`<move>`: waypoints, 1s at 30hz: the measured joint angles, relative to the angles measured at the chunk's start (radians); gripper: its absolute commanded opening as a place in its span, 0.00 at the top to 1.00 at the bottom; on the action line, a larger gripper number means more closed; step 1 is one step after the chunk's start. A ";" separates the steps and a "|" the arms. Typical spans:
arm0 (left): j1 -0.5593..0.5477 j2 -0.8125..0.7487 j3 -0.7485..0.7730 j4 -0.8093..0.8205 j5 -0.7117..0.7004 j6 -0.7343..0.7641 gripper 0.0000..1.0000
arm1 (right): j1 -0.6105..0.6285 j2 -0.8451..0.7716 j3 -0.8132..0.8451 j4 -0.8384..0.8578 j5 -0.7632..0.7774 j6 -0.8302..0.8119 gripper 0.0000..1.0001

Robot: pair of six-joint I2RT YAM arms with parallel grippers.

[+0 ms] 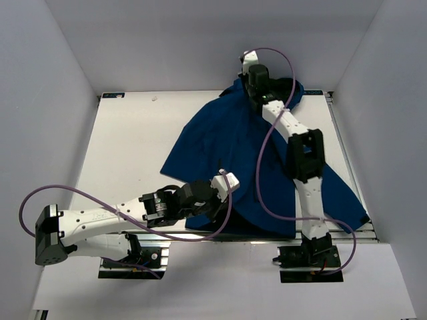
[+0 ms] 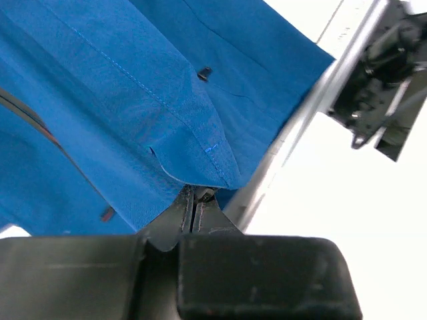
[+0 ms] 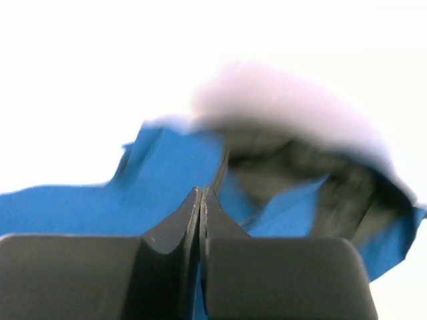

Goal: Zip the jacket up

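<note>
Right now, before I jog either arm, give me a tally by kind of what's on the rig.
Blue jacket: 1
Grippers: 2, left gripper and right gripper, both shut on the jacket
Purple cables: 2
White table: 1
Total: 6

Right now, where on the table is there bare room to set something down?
Bare table runs along the left, between the left rim and the jacket, from far edge to left arm. The right half is crowded: jacket and right arm.
</note>
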 measured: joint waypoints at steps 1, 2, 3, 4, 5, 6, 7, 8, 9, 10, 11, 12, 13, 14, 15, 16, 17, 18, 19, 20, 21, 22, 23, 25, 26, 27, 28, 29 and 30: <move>0.000 0.000 -0.002 -0.004 0.013 -0.018 1.00 | -0.008 0.070 0.095 0.014 0.026 -0.016 1.00; 0.000 -0.002 -0.005 -0.008 0.026 -0.040 1.00 | -0.015 0.148 0.195 0.042 0.053 -0.037 1.00; 0.000 -0.006 -0.011 -0.013 0.036 -0.060 1.00 | -0.021 0.213 0.279 0.073 0.077 -0.056 1.00; 0.000 -0.009 -0.017 -0.023 0.043 -0.080 1.00 | -0.025 0.272 0.346 0.109 0.097 -0.076 1.00; 0.000 -0.013 -0.021 -0.032 0.045 -0.101 1.00 | -0.028 0.304 0.368 0.144 0.111 -0.090 1.00; 0.001 -0.018 -0.026 -0.040 0.045 -0.124 1.00 | -0.029 0.323 0.367 0.173 0.124 -0.108 1.00; 0.001 -0.022 -0.030 -0.051 0.049 -0.143 1.00 | -0.031 0.330 0.353 0.201 0.132 -0.119 1.00; 0.001 -0.027 -0.032 -0.066 0.051 -0.164 1.00 | -0.032 0.330 0.323 0.228 0.133 -0.126 1.00; 0.001 -0.030 -0.033 -0.077 0.051 -0.183 1.00 | -0.033 0.330 0.311 0.244 0.132 -0.128 1.00; 0.003 -0.032 -0.034 -0.084 0.051 -0.201 1.00 | -0.036 0.335 0.310 0.248 0.129 -0.125 1.00; 0.005 -0.037 -0.039 -0.093 0.062 -0.231 1.00 | -0.039 0.340 0.316 0.256 0.125 -0.123 1.00; 0.003 -0.042 -0.045 -0.111 0.082 -0.254 1.00 | -0.051 0.349 0.334 0.283 0.117 -0.116 1.00; -0.003 -0.049 -0.055 -0.143 0.104 -0.283 1.00 | -0.065 0.351 0.342 0.304 0.110 -0.111 1.00; -0.006 -0.054 -0.064 -0.163 0.119 -0.304 1.00 | -0.082 0.352 0.350 0.330 0.103 -0.106 1.00; -0.008 -0.058 -0.077 -0.187 0.137 -0.330 1.00 | -0.103 0.356 0.367 0.359 0.098 -0.101 1.00; -0.008 -0.061 -0.092 -0.207 0.157 -0.354 1.00 | -0.126 0.365 0.394 0.382 0.092 -0.095 1.00; -0.008 -0.063 -0.105 -0.226 0.174 -0.376 1.00 | -0.148 0.375 0.419 0.409 0.088 -0.084 1.00; -0.008 -0.063 -0.115 -0.245 0.195 -0.400 1.00 | -0.167 0.378 0.432 0.436 0.084 -0.074 1.00; -0.008 -0.061 -0.132 -0.257 0.214 -0.417 1.00 | -0.185 0.378 0.434 0.454 0.079 -0.064 1.00; -0.008 -0.060 -0.144 -0.270 0.232 -0.433 1.00 | -0.204 0.378 0.435 0.473 0.072 -0.050 1.00; -0.008 -0.055 -0.151 -0.289 0.250 -0.449 1.00 | -0.220 0.377 0.425 0.490 0.061 -0.039 1.00; -0.008 -0.047 -0.153 -0.306 0.258 -0.461 1.00 | -0.232 0.372 0.407 0.503 0.050 -0.026 1.00; -0.008 -0.036 -0.151 -0.317 0.261 -0.468 0.71 | -0.240 0.366 0.380 0.511 0.032 -0.016 1.00; -0.008 0.001 -0.131 -0.348 0.260 -0.468 0.43 | -0.241 0.359 0.338 0.506 -0.006 0.004 1.00; -0.009 0.032 -0.104 -0.375 0.255 -0.475 0.26 | -0.237 0.352 0.311 0.493 -0.031 0.014 0.98; -0.011 0.063 -0.076 -0.395 0.246 -0.476 0.16 | -0.231 0.340 0.276 0.479 -0.054 0.028 0.93; -0.012 0.086 -0.050 -0.411 0.239 -0.470 0.02 | -0.223 0.318 0.233 0.458 -0.076 0.042 0.83; -0.013 0.104 -0.024 -0.421 0.225 -0.466 0.02 | -0.214 0.292 0.188 0.434 -0.096 0.057 0.75; -0.013 0.111 -0.004 -0.430 0.208 -0.463 0.02 | -0.209 0.264 0.150 0.412 -0.115 0.070 0.67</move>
